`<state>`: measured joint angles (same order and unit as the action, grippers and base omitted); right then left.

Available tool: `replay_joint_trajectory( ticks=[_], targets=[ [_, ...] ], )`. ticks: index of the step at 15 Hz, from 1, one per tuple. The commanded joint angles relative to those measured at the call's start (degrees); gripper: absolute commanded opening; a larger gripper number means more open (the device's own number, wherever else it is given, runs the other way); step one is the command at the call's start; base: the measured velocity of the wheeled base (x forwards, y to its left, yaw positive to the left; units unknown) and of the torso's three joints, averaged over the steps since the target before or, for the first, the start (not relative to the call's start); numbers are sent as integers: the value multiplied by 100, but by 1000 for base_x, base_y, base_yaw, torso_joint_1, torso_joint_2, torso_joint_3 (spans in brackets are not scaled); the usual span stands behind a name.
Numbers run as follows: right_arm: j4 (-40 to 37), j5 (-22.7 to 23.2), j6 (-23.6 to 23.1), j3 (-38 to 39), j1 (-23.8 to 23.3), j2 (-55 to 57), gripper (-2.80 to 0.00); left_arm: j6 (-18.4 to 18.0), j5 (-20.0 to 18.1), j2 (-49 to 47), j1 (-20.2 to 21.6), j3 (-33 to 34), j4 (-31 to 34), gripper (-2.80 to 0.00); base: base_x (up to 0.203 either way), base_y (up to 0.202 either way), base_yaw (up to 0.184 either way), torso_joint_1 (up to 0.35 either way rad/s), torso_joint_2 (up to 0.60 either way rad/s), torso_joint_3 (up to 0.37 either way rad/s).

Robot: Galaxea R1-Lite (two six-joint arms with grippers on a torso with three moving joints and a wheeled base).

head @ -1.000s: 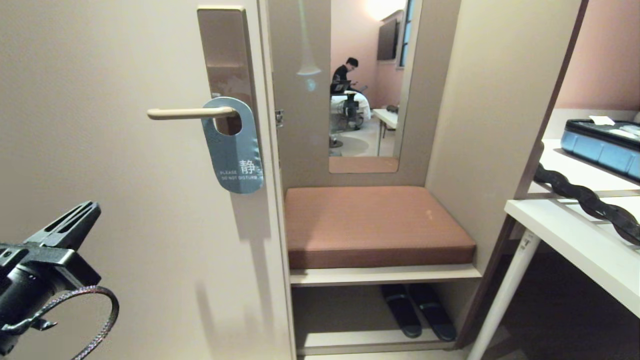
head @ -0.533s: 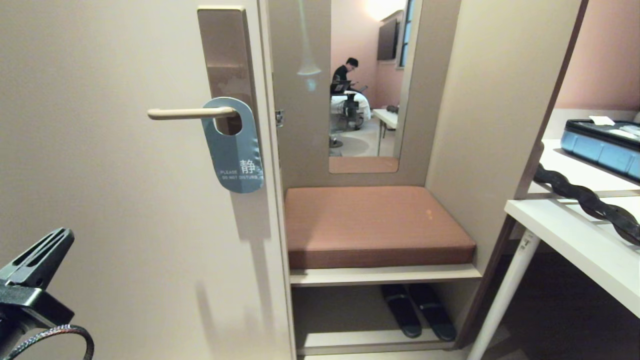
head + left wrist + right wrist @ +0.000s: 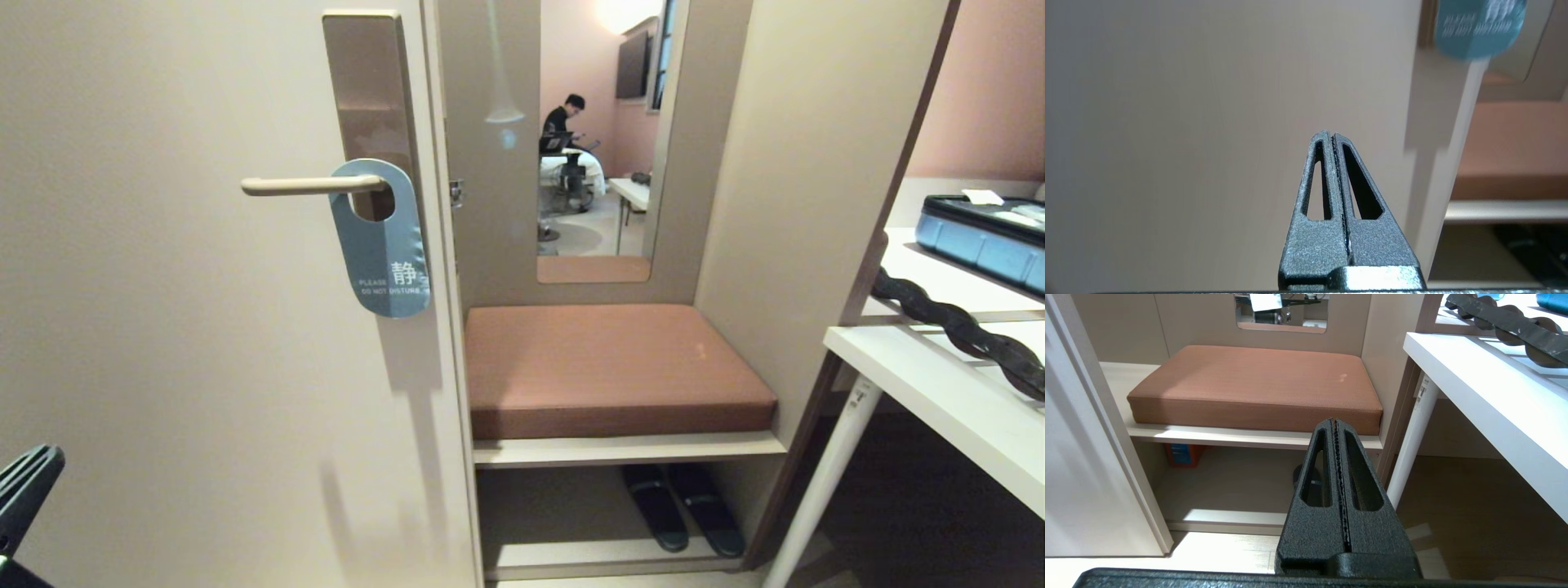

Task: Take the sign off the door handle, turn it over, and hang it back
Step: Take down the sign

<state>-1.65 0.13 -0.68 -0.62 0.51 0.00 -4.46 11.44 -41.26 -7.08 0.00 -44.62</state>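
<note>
The sign (image 3: 380, 241) hangs on the door handle (image 3: 310, 185) by its oval hole, blue-grey "do not disturb" face outward, against the bronze plate (image 3: 369, 90) on the cream door (image 3: 180, 327). Its lower end (image 3: 1480, 28) also shows in the left wrist view. My left gripper (image 3: 28, 478) sits low at the head view's bottom left corner, far below and left of the sign, shut and empty (image 3: 1329, 134). My right gripper (image 3: 1334, 421) is shut on nothing, low beside the bench, out of the head view.
Right of the door, a brown cushioned bench (image 3: 612, 367) sits in a niche with a mirror (image 3: 600, 139) reflecting a seated person. Dark slippers (image 3: 682, 506) lie under it. A white table (image 3: 939, 392) with a blue case (image 3: 984, 237) stands at the right.
My left gripper has dropped down and to the left, from mid-height at the left edge to the bottom corner. The sign and handle have not moved.
</note>
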Motion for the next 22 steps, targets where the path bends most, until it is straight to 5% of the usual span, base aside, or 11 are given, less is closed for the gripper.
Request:
replay_joint_trajectory(
  ticks=[1,8,12,22],
  targets=[
    [-2,4,-2,1,2,0,-280,8,-248,1041,385,0,903,-280,0,0,0,0,0,0],
    [-2,4,-2,1,2,0,-280,-10,-711,3184,687,0,3542,-280,0,0,0,0,0,0],
    [-2,4,-2,1,2,0,-280,-4,-1218,3954,723,-3,4431,-280,0,0,0,0,0,0],
    [-2,4,-2,1,2,0,-280,29,-1226,4126,708,0,4458,-280,0,0,0,0,0,0]
  ],
)
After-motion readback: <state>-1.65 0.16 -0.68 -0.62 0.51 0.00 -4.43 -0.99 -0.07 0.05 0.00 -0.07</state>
